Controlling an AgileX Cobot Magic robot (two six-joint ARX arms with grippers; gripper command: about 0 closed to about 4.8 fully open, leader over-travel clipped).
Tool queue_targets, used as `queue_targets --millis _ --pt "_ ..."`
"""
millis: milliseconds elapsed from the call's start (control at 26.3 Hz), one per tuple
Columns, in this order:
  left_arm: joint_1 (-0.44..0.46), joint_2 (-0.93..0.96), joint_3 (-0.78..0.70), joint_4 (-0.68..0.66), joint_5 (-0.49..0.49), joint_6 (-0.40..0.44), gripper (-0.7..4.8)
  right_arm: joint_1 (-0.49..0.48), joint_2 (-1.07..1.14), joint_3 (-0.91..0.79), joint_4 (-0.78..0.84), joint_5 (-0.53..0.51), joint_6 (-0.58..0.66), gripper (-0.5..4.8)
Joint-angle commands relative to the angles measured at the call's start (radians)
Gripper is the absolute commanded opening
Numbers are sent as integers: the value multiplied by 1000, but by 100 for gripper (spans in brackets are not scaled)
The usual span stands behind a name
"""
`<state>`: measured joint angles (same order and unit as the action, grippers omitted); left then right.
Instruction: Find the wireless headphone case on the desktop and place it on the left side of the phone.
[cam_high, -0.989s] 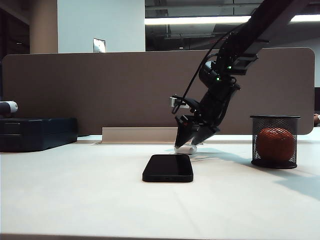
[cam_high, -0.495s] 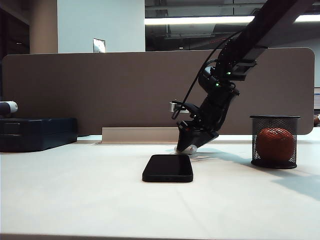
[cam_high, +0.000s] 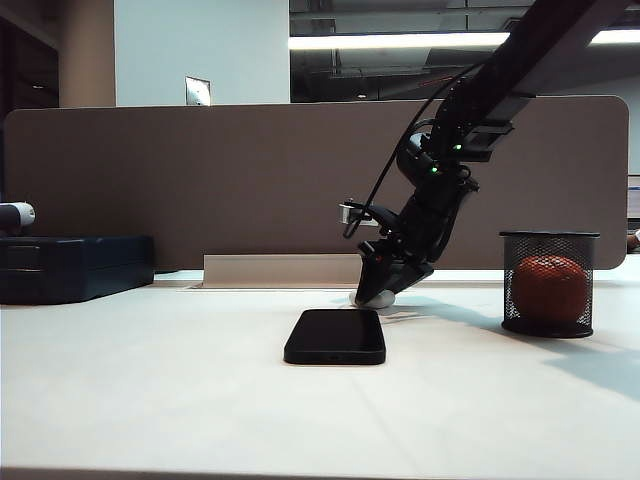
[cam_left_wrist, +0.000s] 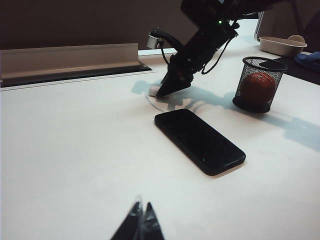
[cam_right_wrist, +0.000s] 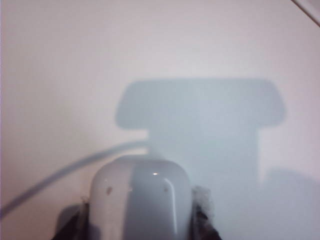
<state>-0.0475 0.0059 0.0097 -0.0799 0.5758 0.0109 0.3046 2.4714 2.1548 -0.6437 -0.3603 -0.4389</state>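
behind the flat black phone (cam_high: 335, 336) on the off-white desktop (cam_high: 150, 400), my right gripper (cam_high: 384, 292) is closing around the small shiny white headphone case (cam_right_wrist: 141, 200), not lifted yet, while my left gripper (cam_left_wrist: 140, 226) rests pinched together, so carrying it left remains.
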Motion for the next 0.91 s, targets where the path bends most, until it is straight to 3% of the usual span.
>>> queue_targets --millis 38,457,799,913 --pt "-1 1 2 7 4 8 -5 2 4 0 -19 3 2 121" --pt "-1 1 2 7 4 8 -5 2 -5 169 -144 51 1 115" --pt "-1 1 2 6 4 8 -5 5 -36 297 -298 38 53 115" --pt "-1 1 2 6 4 8 -5 10 -44 301 -346 -11 52 115"
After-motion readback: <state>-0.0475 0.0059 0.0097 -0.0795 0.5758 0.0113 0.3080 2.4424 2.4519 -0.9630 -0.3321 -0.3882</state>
